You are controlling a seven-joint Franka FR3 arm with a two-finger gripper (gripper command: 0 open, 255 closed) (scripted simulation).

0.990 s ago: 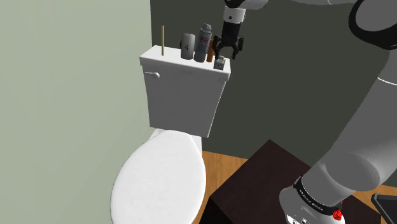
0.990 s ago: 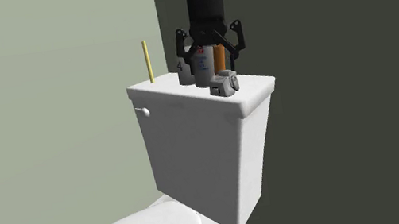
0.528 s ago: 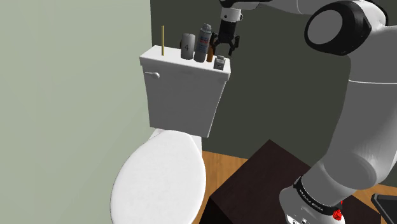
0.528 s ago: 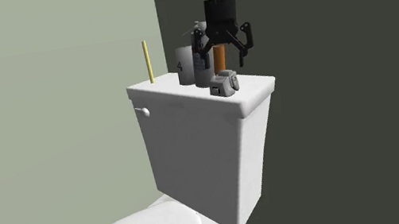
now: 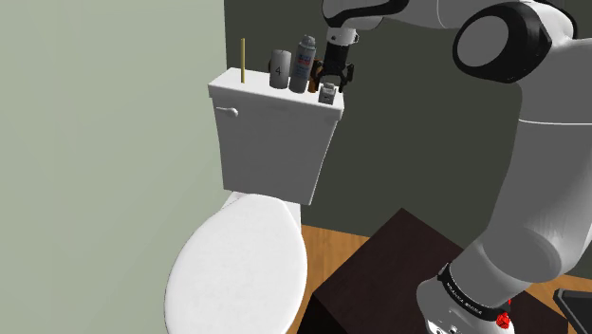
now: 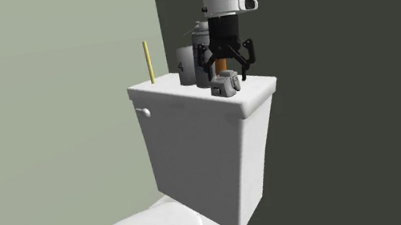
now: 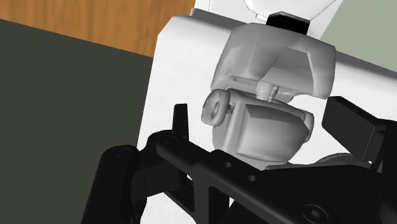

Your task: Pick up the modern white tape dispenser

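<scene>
Gripper (image 6: 224, 70) has dropped slightly since half a second ago, from among the bottle tops to the level of the tape dispenser (image 6: 226, 85), which has not shifted. Dispenser, drawn pale grey, sits on the white tank lid (image 6: 257, 96) near the second exterior view's right end, in front of the row of containers. Pincer is spread wide: one black finger on each side of the dispenser's top, a gap visible on both sides in the wrist view, nothing held. Hard to make out: from the shoulder view the dispenser (image 5: 328, 94) is tiny and the gripper overlaps its upper part, so contact cannot be judged there. In the wrist view the black linkage covers the dispenser's (image 7: 267, 121) end nearest the hand. Brown bottle (image 5: 313, 85) is mostly hidden behind the gripper; spray can (image 6: 200, 51) and grey cup (image 6: 187, 65) stand just beside it, yellow stick (image 6: 148, 62) well apart at the far end. Arm (image 5: 541, 142) is cut off by the shoulder view's upper edge. Dispenser's long axis runs crosswise to the line between the fingers, hooded end pointing away from the hand toward the lid's edge; a round knob sticks out on one flank.
</scene>
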